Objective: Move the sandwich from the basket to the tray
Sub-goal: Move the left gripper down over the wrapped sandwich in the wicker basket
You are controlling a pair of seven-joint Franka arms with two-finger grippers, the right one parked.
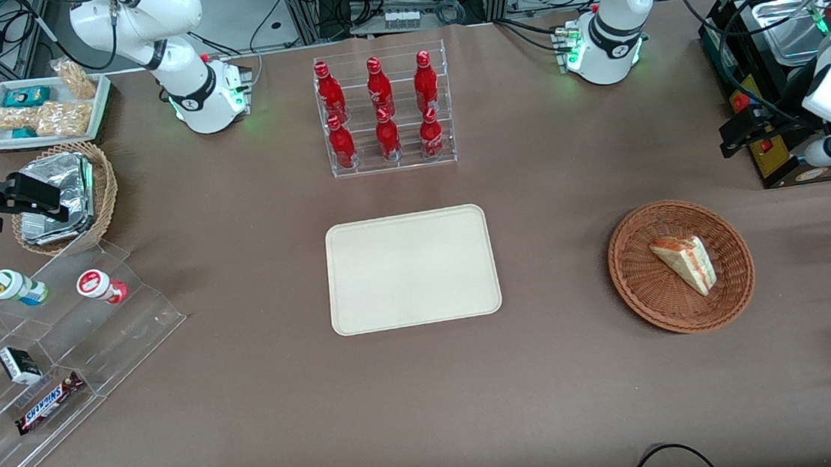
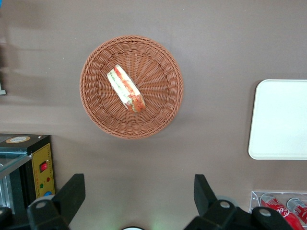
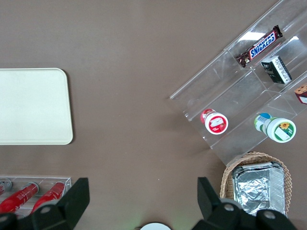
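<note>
Evenly bright from overhead; soft shadows beside the basket and tray; glare on foil packets; sharp throughout.

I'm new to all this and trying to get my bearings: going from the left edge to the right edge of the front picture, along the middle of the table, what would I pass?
Clear stepped snack stand → cream tray → reddish-brown basket holding the sandwich → the working arm's gripper, raised above the table's edge.
</note>
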